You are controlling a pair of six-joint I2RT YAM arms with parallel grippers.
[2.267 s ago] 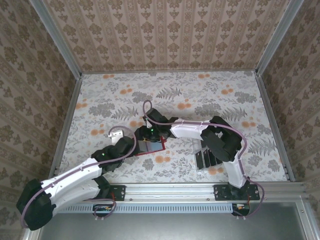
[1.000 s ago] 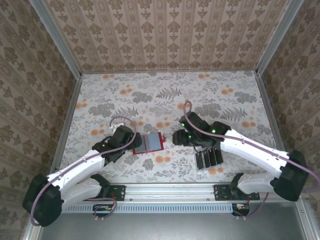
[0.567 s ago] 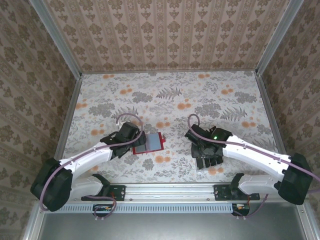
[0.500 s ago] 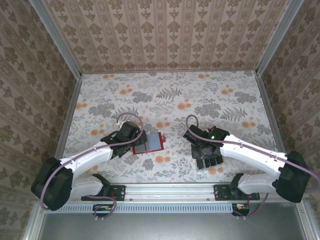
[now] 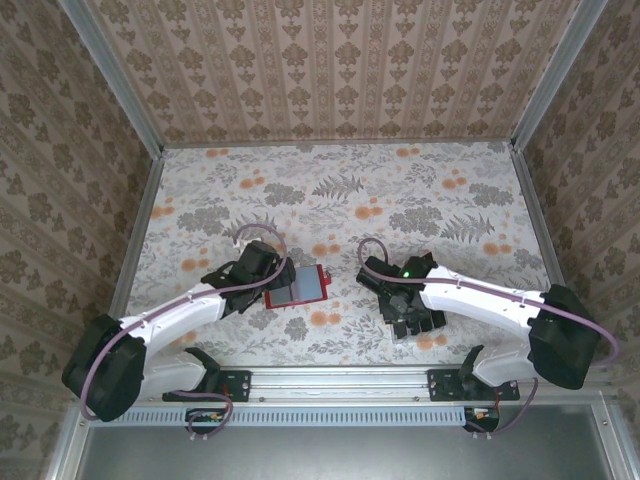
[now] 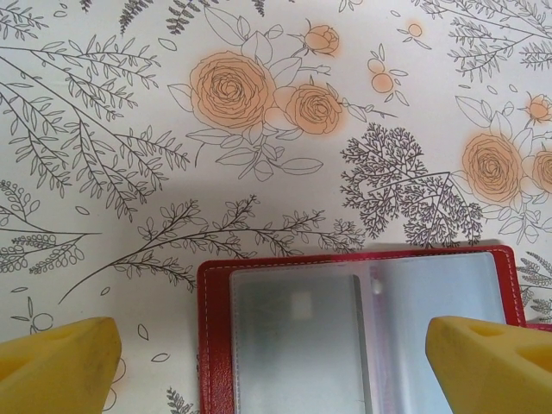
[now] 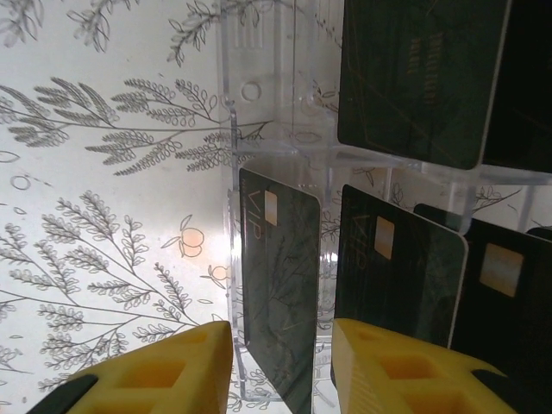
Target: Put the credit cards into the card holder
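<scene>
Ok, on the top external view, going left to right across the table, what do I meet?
Left claw → red card holder → clear tray holding the black credit cards.

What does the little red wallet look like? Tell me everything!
The card holder is red and looks leathery. It lies open and flat on the flowery table, near the front, and shows greyish see-through pockets inside. The left gripper is wide open, with one yellow finger to the left of it and the other over its right pocket. Whether they touch it is unclear.
</scene>
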